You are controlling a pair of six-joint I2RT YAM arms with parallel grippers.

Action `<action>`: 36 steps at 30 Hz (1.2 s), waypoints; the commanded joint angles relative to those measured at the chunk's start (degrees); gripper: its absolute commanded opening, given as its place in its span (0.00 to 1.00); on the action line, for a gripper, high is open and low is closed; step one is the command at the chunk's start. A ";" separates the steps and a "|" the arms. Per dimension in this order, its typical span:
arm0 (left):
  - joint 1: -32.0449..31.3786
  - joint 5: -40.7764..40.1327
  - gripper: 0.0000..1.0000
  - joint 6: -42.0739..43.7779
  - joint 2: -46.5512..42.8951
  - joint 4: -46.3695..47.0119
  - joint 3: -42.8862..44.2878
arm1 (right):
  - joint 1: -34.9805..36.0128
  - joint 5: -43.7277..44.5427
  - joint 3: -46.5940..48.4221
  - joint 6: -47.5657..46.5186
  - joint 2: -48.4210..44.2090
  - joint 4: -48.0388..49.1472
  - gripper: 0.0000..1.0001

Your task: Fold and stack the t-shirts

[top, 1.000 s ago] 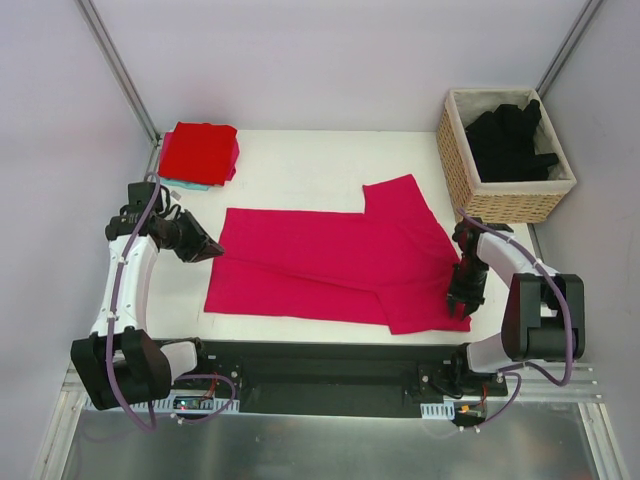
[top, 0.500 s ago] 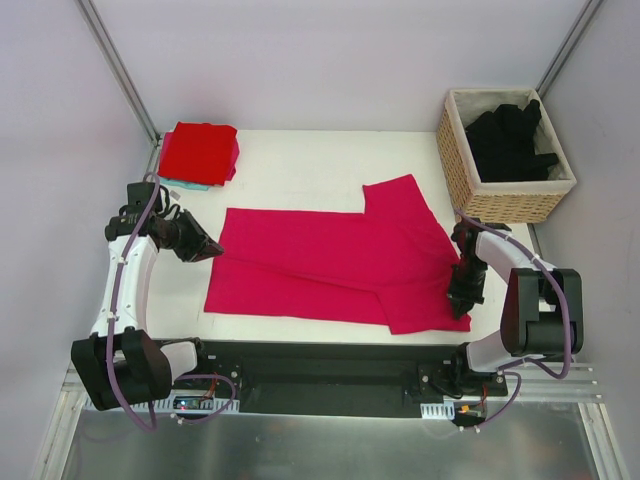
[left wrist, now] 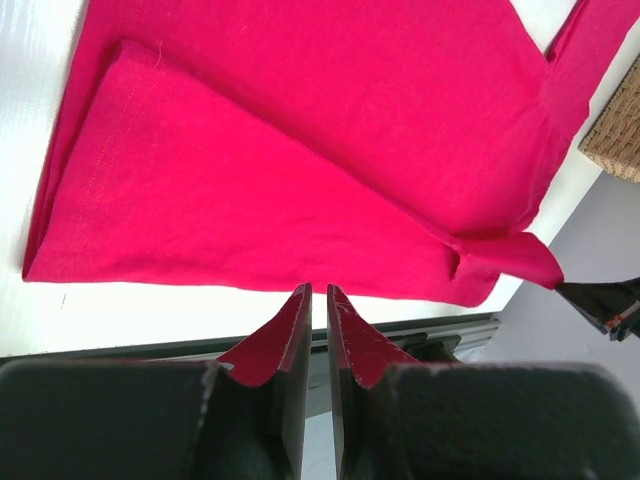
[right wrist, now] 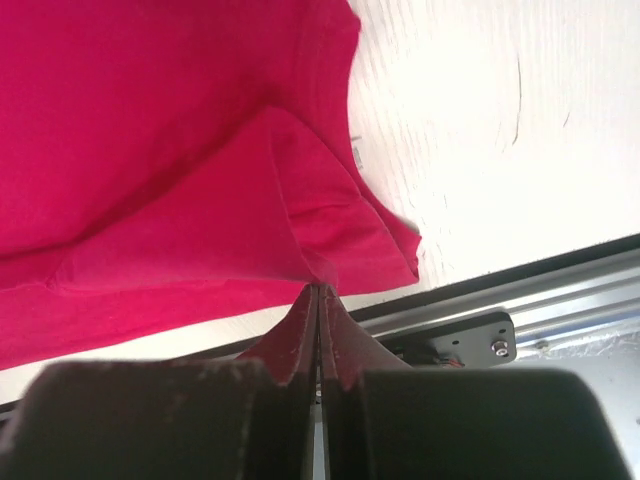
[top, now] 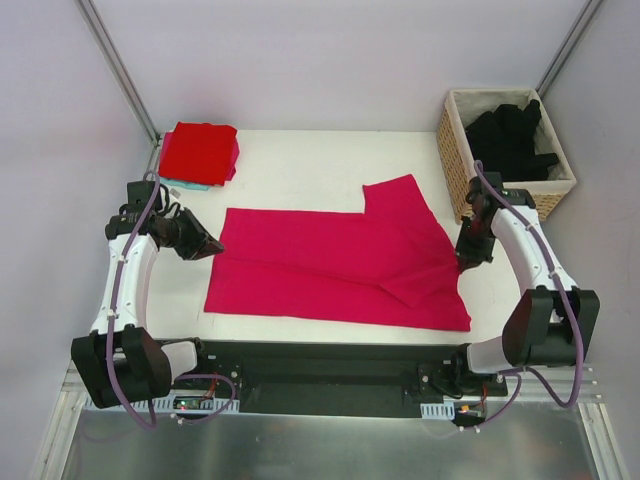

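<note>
A magenta-pink t-shirt (top: 320, 270) lies spread across the middle of the table, one sleeve pointing to the back. It also shows in the left wrist view (left wrist: 330, 150) and the right wrist view (right wrist: 150, 150). My right gripper (top: 466, 260) is at the shirt's right edge, shut on a raised fold of the magenta cloth (right wrist: 318, 288). My left gripper (top: 207, 247) sits just off the shirt's left edge, its jaws almost together with nothing between them (left wrist: 317, 290). A folded red t-shirt (top: 200, 150) lies at the back left. Black t-shirts (top: 510, 140) fill the basket.
The wicker basket (top: 455, 170) stands at the back right, close behind my right arm, and shows in the left wrist view (left wrist: 615, 140). A teal cloth (top: 186, 185) peeks from under the red shirt. The black rail (top: 330, 355) runs along the table's near edge.
My right gripper has moved from the shirt's front right corner back toward the basket, drawing the cloth with it; the near sleeve flap now lies folded in. The left arm has not moved.
</note>
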 commanded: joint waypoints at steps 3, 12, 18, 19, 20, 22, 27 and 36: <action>0.67 3.29 0.10 -0.41 -0.16 0.73 1.95 | -0.38 -0.16 5.89 -1.09 4.87 -3.57 0.01; 0.67 4.26 0.11 -1.99 -2.97 0.73 -0.51 | -0.03 -3.06 12.13 -1.35 12.16 -1.89 0.01; 0.66 4.26 0.11 -2.69 -3.41 0.91 -1.30 | 0.58 -4.82 17.23 -1.71 16.38 0.48 0.01; 0.67 4.17 0.11 -2.70 -3.32 0.91 -1.22 | 0.67 -6.56 17.76 -1.79 17.52 1.00 0.01; 0.58 4.08 0.11 -2.78 -3.06 1.08 -1.22 | 1.11 -7.18 18.98 -1.97 18.23 1.27 0.01; 0.58 4.17 0.11 -3.05 -2.88 1.26 -1.13 | 1.38 -7.80 19.96 -2.06 20.07 1.97 0.01; 0.58 4.17 0.11 -3.75 -2.88 1.61 -1.30 | 1.99 -9.47 23.03 -2.41 24.29 3.11 0.01; 0.49 4.78 0.11 -6.21 -5.25 1.53 -2.71 | 2.96 -9.83 29.18 -2.50 33.17 5.40 0.19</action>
